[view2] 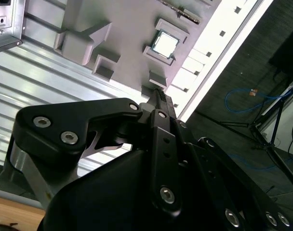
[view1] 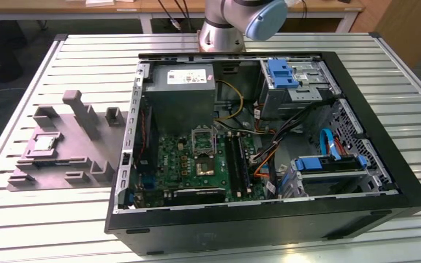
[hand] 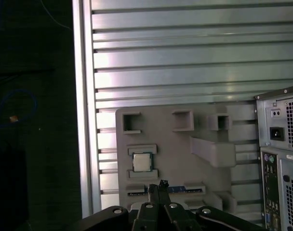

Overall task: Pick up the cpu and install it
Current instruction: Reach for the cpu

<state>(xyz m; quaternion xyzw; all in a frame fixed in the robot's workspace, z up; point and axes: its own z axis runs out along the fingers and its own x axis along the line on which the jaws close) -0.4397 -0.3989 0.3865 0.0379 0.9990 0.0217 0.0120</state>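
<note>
Hand (hand: 161, 185) high above the cpu (hand: 142, 161)

Above the grey fixture (view1: 79, 145) the space is open, so the cpu (view1: 44, 143) in its shallow pocket lies clear from above. Low ridges hem the pocket on two opposite sides. A tall post (view1: 83, 114) and shorter blocks rise from the fixture toward the computer case (view1: 269, 219), whose wall stands just beside the fixture. Bare table (view1: 35, 219) slats border the fixture's other sides.
</note>
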